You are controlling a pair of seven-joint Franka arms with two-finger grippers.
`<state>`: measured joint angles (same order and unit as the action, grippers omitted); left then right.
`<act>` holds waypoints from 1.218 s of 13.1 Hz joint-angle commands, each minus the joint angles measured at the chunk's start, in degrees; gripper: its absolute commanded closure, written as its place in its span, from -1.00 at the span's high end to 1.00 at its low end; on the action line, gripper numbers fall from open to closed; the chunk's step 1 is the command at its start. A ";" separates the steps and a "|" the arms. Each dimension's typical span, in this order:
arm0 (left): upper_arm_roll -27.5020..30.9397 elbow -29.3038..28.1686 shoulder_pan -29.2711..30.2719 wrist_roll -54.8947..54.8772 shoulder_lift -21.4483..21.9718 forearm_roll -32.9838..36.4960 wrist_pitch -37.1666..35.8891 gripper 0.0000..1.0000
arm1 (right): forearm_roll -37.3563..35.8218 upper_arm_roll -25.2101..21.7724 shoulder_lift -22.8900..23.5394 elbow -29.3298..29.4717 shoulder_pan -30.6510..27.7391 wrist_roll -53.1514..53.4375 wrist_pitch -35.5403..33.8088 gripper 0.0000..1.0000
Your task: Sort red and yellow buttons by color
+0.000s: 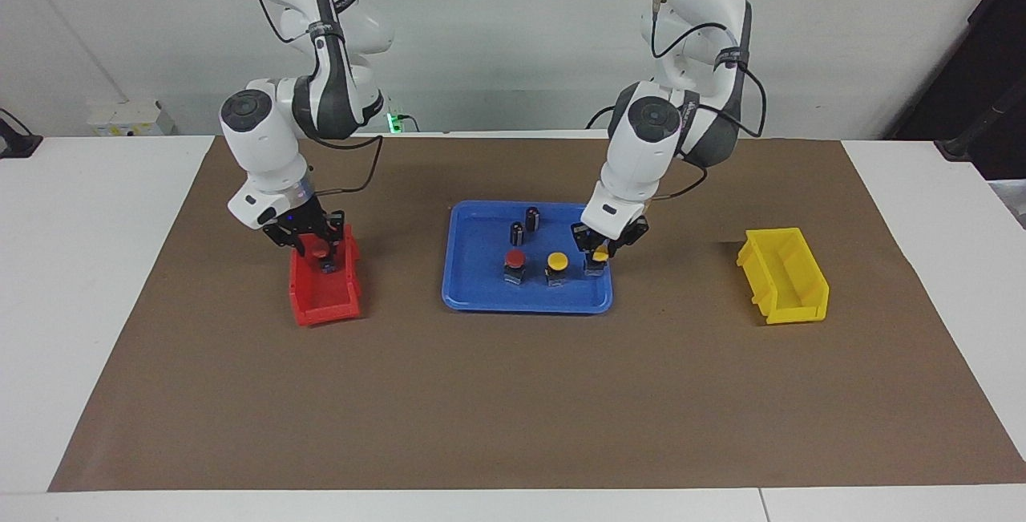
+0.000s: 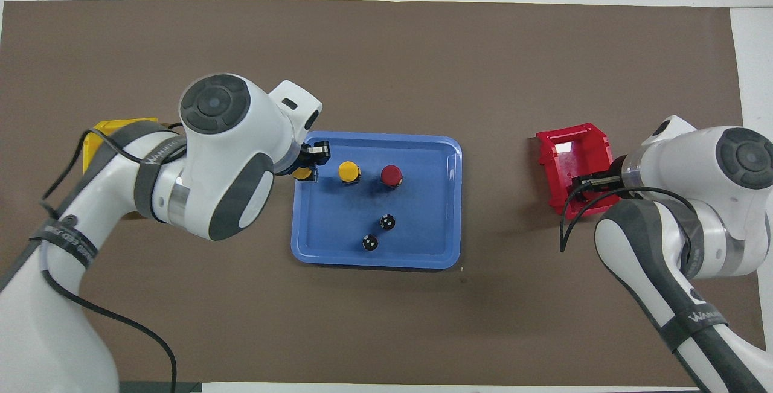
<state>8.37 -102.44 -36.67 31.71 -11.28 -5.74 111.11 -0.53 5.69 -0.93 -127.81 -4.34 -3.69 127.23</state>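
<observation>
A blue tray (image 1: 481, 297) (image 2: 314, 248) holds a red button (image 1: 515, 259) (image 2: 391, 175) and a yellow button (image 1: 556, 262) (image 2: 348, 171) side by side. A second yellow button (image 1: 599, 256) (image 2: 300, 172) is held up over the tray's edge toward the left arm's end. My left gripper (image 1: 599, 251) (image 2: 309, 165) is lifting it, fingers closed on either side of its cap. My right gripper (image 1: 317, 248) (image 2: 583, 186) is opening to let go of the second red button (image 1: 319, 250) just over the red bin (image 1: 325, 301) (image 2: 564, 151).
Two dark capless cylinders (image 1: 517, 232) (image 1: 532, 218) stand in the tray nearer to the robots than the buttons. A yellow bin (image 1: 784, 275) (image 2: 115, 127) lies toward the left arm's end of the brown mat, mostly covered by the left arm in the overhead view.
</observation>
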 commanded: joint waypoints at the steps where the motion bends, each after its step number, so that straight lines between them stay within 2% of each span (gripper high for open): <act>1: 0.41 3.13 9.47 -9.59 3.62 -0.24 -9.67 -0.97 | 0.44 0.99 4.17 12.63 0.20 0.61 -10.39 0.33; 3: 0.68 1.73 17.04 -19.29 5.03 3.61 -9.95 -0.97 | 0.62 1.52 7.67 22.29 5.72 7.42 -16.55 0.34; 4: 0.68 1.11 19.68 -20.97 5.12 4.94 -9.68 -0.97 | 0.53 1.52 9.26 24.95 8.96 13.21 -16.49 0.34; 7: 0.68 -0.47 28.12 -32.39 5.48 5.48 -8.02 -0.97 | 0.62 1.52 11.20 25.85 19.43 29.92 -8.52 0.33; 9: 0.68 -6.85 30.16 -34.26 7.75 5.56 -1.29 -0.97 | -0.70 1.34 16.80 29.61 26.80 38.54 -6.30 0.33; 11: 0.68 -12.58 31.74 -36.97 8.99 5.57 5.06 -0.97 | -6.99 1.52 22.00 33.05 30.52 46.72 -5.95 0.34; 13: 0.68 -14.35 32.36 -38.13 8.29 5.57 7.27 -0.97 | -8.17 1.52 23.69 32.63 33.07 49.30 -3.84 0.34; 16: 0.59 -19.10 32.28 -37.69 8.64 5.57 11.84 -0.97 | -8.44 1.61 24.22 31.48 33.52 49.66 -3.48 0.34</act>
<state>9.73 -117.19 -4.99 -5.76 -5.03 -1.41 119.58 -8.08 7.35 23.20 -96.93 29.41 45.14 123.85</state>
